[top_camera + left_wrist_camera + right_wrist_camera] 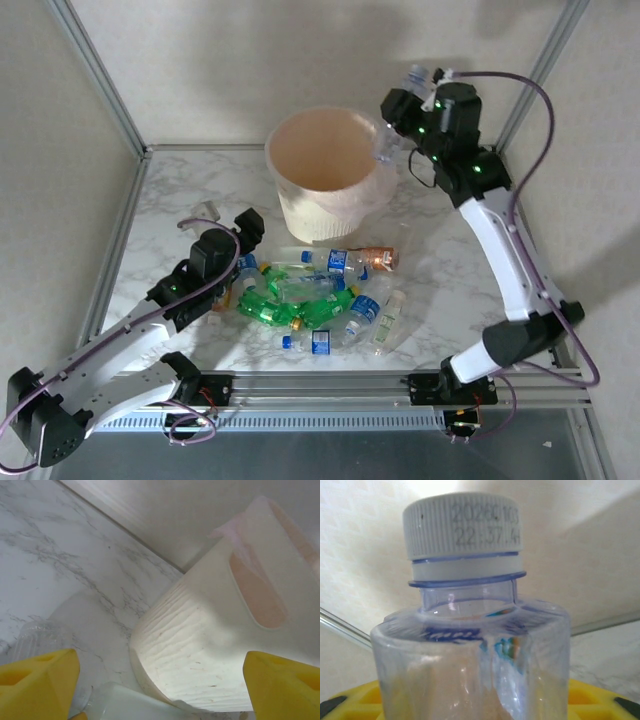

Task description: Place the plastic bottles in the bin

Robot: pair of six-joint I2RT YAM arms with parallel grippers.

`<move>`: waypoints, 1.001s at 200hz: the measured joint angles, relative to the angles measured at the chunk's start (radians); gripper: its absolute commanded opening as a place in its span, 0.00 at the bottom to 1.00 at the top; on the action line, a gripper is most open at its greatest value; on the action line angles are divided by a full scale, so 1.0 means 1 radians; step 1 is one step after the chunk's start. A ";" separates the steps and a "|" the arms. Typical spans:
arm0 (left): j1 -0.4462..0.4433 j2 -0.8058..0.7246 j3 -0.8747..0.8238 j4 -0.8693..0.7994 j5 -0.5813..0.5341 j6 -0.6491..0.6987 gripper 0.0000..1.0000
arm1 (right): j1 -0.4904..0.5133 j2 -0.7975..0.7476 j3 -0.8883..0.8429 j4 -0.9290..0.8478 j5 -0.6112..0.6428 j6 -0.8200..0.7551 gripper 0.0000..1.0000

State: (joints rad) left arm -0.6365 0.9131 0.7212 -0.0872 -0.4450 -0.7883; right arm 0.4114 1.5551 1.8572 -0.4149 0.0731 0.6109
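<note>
- My R gripper (475, 706) opening around clear bottle (470, 650); get it fully over bin (322, 215) mouth during release.
- My L gripper (160, 690) jaws apart, empty; steer clear of bin wall.

Tabletop (180, 190): white marble pattern, grey veining.
Wall panels (250, 60): plain off-white, enclosing the tabletop at the back and both sides.
Aluminium posts (95, 75): rising from the tabletop's rear corners.
Slotted aluminium rail (330, 385): along the tabletop's near edge.
Light: soft, with faint shadows.
</note>
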 measured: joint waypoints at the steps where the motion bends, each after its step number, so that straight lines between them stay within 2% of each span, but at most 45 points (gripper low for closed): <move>1: 0.000 0.000 0.000 0.000 0.000 0.000 0.85 | 0.001 0.003 0.002 0.000 0.000 0.000 0.51; 41: 0.039 0.011 0.000 -0.039 0.000 -0.020 0.85 | 0.046 0.162 0.079 0.027 0.004 -0.023 0.56; 56: 0.061 0.013 -0.003 -0.058 0.000 -0.033 0.85 | 0.052 0.192 0.080 0.030 0.004 -0.025 0.61; 84: 0.097 0.013 -0.021 -0.084 0.003 -0.055 0.88 | 0.055 0.211 0.080 0.030 0.012 -0.035 0.74; 105: 0.109 0.013 -0.035 -0.101 0.003 -0.066 0.89 | 0.056 0.210 0.083 0.034 0.020 -0.042 0.79; 133: 0.122 0.012 -0.048 -0.127 0.002 -0.089 0.89 | 0.058 0.208 0.084 0.034 0.034 -0.047 0.79; 166: 0.124 0.003 -0.060 -0.187 -0.011 -0.114 0.89 | 0.060 0.144 0.039 0.035 0.055 -0.057 0.80; 200: 0.139 -0.057 -0.102 -0.262 -0.027 -0.144 0.88 | 0.074 -0.076 -0.178 0.040 0.110 -0.077 0.80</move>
State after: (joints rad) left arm -0.4976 0.8562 0.6189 -0.3496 -0.4721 -0.9325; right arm 0.4850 1.4796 1.6794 -0.3752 0.1829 0.5343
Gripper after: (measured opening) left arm 0.891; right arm 0.798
